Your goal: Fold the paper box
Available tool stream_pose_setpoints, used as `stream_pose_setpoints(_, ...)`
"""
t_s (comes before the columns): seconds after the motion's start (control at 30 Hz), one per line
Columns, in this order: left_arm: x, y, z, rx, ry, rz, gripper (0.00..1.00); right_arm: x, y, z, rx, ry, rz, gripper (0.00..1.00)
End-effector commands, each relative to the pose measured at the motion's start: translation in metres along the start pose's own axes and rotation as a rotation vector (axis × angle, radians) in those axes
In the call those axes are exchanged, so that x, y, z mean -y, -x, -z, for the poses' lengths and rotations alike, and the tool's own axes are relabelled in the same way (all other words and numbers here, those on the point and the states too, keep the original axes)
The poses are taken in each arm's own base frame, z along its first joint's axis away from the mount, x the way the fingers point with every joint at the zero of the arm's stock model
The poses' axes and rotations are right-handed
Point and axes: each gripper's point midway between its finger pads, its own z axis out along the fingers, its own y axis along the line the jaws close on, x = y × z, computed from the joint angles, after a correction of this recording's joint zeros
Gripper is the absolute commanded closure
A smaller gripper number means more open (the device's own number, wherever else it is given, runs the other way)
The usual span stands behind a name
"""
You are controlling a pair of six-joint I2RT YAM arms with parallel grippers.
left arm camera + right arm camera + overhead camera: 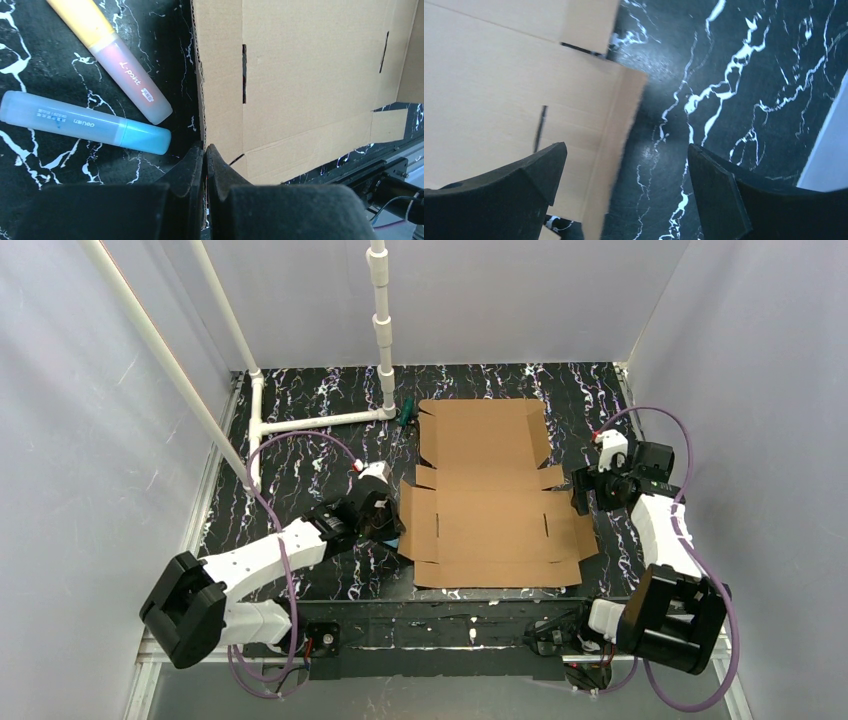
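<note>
The left pincer (205,156) fills the bottom of its wrist view. Its two black fingers are pressed together right at the outer edge of the left side flap of the paper box (490,502). Whether that edge is nipped between them or only touched, I cannot tell. It looks placed to get a hold on the flap for raising it. The box lies flat and unfolded in the middle of the counter (300,465), between the two arms, with its long front flap close to the counter's near edge. Just left of the flap, apart from it, lie a blue highlighter (85,122) and an orange highlighter (120,65), only the blue one's tip angled toward the cardboard. They crowd that side, so a sweep outward would likely knock them. The right pincer (626,152) stands wide, one finger over the right flap and the other over bare counter, probably lined up to take that edge. Beyond it, bare marbled surface runs to the wall. The white pipe frame (320,421) stands at the back left, reaching close to the box.
</note>
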Motion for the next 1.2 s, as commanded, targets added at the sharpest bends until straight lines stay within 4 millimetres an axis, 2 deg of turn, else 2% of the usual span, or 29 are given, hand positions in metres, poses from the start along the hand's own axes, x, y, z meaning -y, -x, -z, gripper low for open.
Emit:
stream_pose_setpoints(0.0,-0.008,0.015,0.011,0.076,0.049,0.019,1.0,0.021,-0.01,-0.009,-0.065,-0.094,-0.083,0.0)
stream_pose_setpoints(0.2,-0.007,0.016,0.016,0.092,0.033,0.026,1.0,0.011,-0.034,-0.026,-0.203,-0.004,-0.103,0.0)
stream_pose_setpoints(0.33,-0.005,0.013,0.015,0.085,0.009,0.028,1.0,0.005,-0.038,-0.031,-0.234,0.016,-0.093,0.0)
stream_pose_setpoints(0.43,-0.005,0.01,0.014,0.076,0.001,0.028,1.0,0.002,-0.037,-0.032,-0.237,0.024,-0.082,0.12)
stream_pose_setpoints(0.53,-0.003,0.007,0.013,0.069,-0.016,0.027,1.0,0.001,-0.036,-0.033,-0.237,0.033,-0.082,0.36)
stream_pose_setpoints(0.67,0.002,0.006,0.013,0.068,-0.047,0.025,1.0,0.0,-0.034,-0.032,-0.233,0.036,-0.08,0.74)
stream_pose_setpoints(0.77,0.014,0.006,0.015,0.067,-0.115,0.002,1.0,0.008,-0.027,-0.029,-0.217,-0.008,-0.078,0.96)
stream_pose_setpoints(0.9,0.039,0.007,0.02,0.051,-0.249,-0.038,1.0,0.024,-0.017,-0.019,-0.167,-0.115,-0.071,0.99)
stream_pose_setpoints(1.0,0.05,0.009,0.026,0.046,-0.301,-0.048,1.0,0.03,-0.013,-0.015,-0.146,-0.151,-0.065,0.99)
stream_pose_setpoints(1.17,0.066,0.01,0.042,0.035,-0.384,-0.053,1.0,0.035,-0.013,-0.019,-0.171,-0.146,-0.038,0.99)
